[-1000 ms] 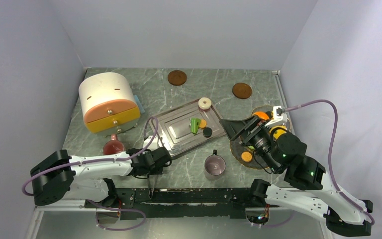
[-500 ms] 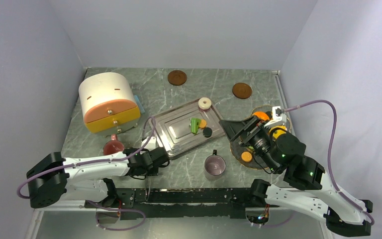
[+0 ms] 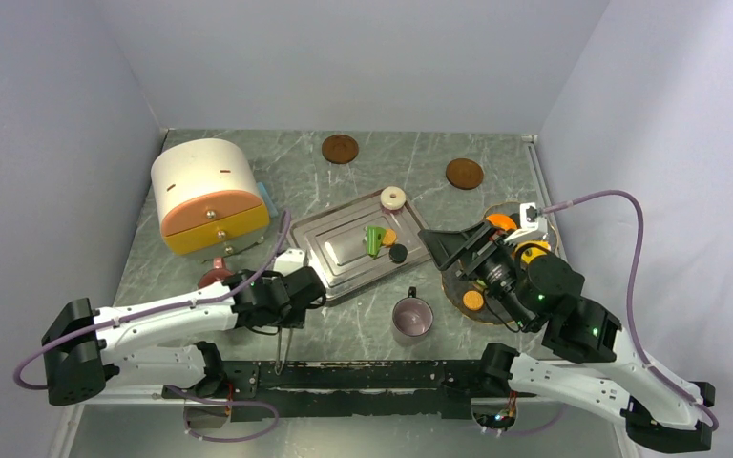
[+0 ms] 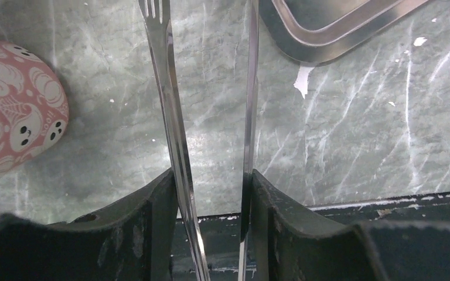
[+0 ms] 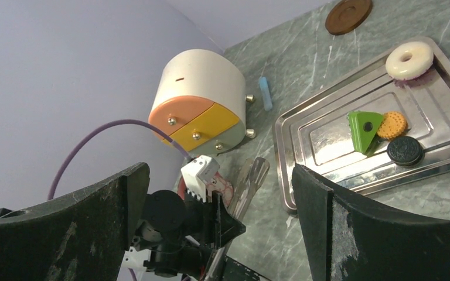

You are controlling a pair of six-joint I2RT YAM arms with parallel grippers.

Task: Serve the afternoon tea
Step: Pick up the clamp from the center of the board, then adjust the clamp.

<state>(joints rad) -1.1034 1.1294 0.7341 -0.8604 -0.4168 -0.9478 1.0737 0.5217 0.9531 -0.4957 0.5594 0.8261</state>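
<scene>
Fork (image 4: 173, 117) and second utensil (image 4: 249, 105), pinched in left gripper (image 4: 211, 178), have been raised slightly beside tray (image 3: 336, 250); right gripper (image 3: 436, 250) is held spread; treats (image 3: 382, 239) remain on tray, mug (image 3: 411, 316) nearer, so serving is judged pending.

- No words, labels, brands or numbers can be read in any view.
- The pink mug (image 4: 12, 111), left of the steel tray (image 4: 340, 29), bears only printed ghost and pumpkin drawings, no letters.
</scene>
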